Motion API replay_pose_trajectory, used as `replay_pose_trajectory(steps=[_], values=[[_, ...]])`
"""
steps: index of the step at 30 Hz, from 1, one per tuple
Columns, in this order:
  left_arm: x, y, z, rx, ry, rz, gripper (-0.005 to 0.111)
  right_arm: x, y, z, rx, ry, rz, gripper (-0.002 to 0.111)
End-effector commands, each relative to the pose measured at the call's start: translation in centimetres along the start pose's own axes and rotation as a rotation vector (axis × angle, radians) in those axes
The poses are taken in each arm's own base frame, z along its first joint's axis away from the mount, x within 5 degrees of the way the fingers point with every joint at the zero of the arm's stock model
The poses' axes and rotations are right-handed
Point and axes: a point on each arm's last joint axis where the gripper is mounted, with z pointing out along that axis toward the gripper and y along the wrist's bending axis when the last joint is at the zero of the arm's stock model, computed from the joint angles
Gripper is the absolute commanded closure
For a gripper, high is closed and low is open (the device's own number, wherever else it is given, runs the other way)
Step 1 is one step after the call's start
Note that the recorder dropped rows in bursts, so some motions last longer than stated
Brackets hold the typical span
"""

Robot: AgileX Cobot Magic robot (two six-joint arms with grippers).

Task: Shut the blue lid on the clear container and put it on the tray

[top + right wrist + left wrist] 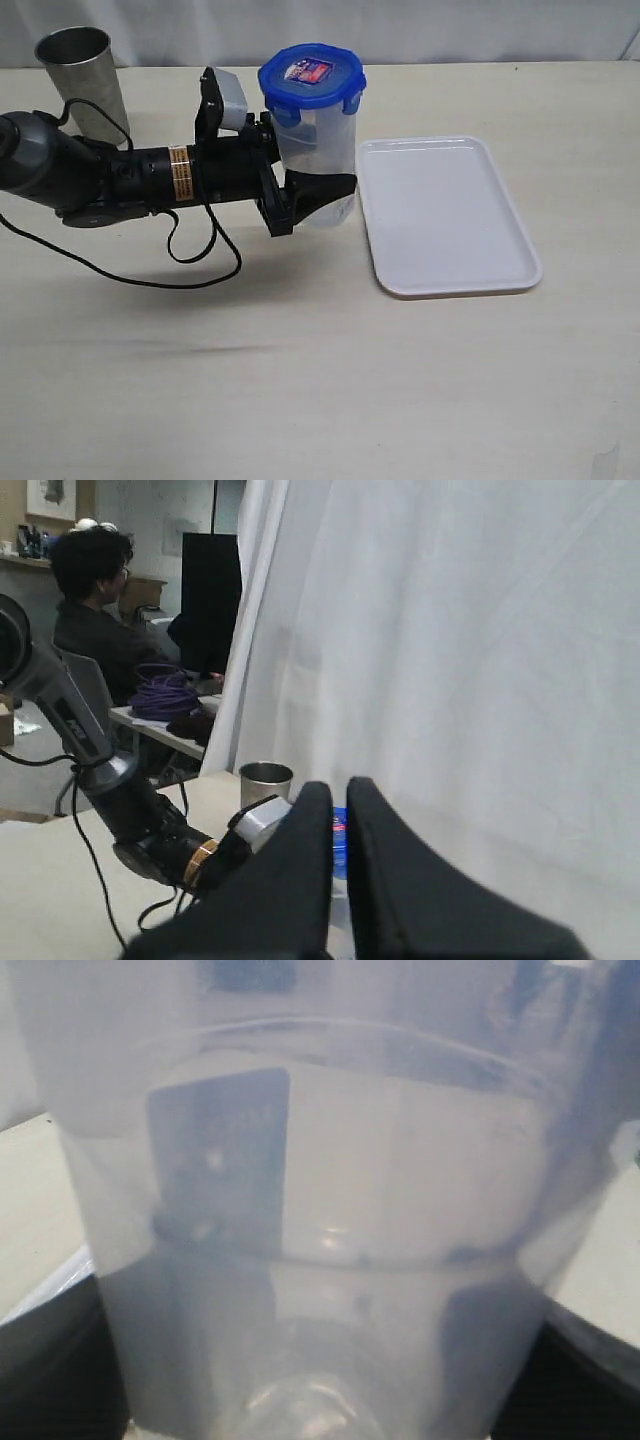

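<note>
A pale beige table stands before a white curtain. From the left a black arm lies low across it. The left pincer has its jaws wide around the clear container, one finger on the near side and one behind, holding it upright. The blue lid sits on top of the container, sticker upward. The container is just beside the left edge of the white tray, not on it; whether its base touches the table I cannot tell. A metal cup stands at the far left, behind the arm. The right pincer is up off the table, its two fingers pressed together on nothing.
</note>
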Motion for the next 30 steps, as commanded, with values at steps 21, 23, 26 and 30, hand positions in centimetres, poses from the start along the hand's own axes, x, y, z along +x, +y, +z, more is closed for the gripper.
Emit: replay_pose_trajectory(steps=[21, 23, 26, 30], values=[[-1.2, 0.1, 0.0, -0.012, -0.068, -0.028, 0.107, 2.4, 1.0, -3.7, -0.048, -0.027, 0.147, 0.103], [-1.2, 0.1, 0.0, -0.012, -0.068, -0.026, 0.107, 2.4, 1.0, -3.7, -0.048, -0.027, 0.147, 0.103], [-1.2, 0.1, 0.0, -0.010, -0.067, -0.025, 0.107, 2.4, 1.0, -3.7, -0.048, -0.027, 0.147, 0.103], [-1.2, 0.1, 0.0, -0.009, -0.066, -0.024, 0.107, 3.5, 0.9, -3.2, -0.013, 0.007, 0.101, 0.103]])
